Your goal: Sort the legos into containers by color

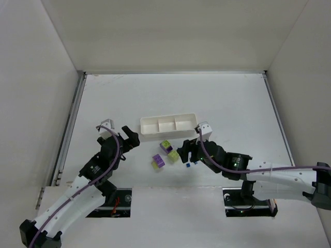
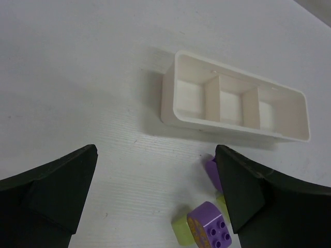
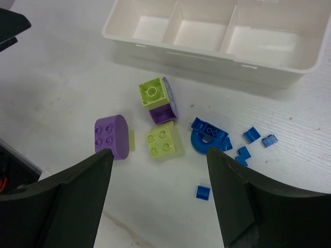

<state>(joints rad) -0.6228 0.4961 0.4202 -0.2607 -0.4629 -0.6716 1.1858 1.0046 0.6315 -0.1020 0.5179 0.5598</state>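
Several legos just beside white tray

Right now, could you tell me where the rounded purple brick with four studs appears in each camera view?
Top external: the rounded purple brick lies near the centre, just below the tray.
Left wrist: the brick is at the bottom edge, right of centre.
Right wrist: the brick is left of centre.
Shared landmark: the white three-compartment tray, beyond the brick in every view.

Left gripper open; right gripper open, hovering well above the table.
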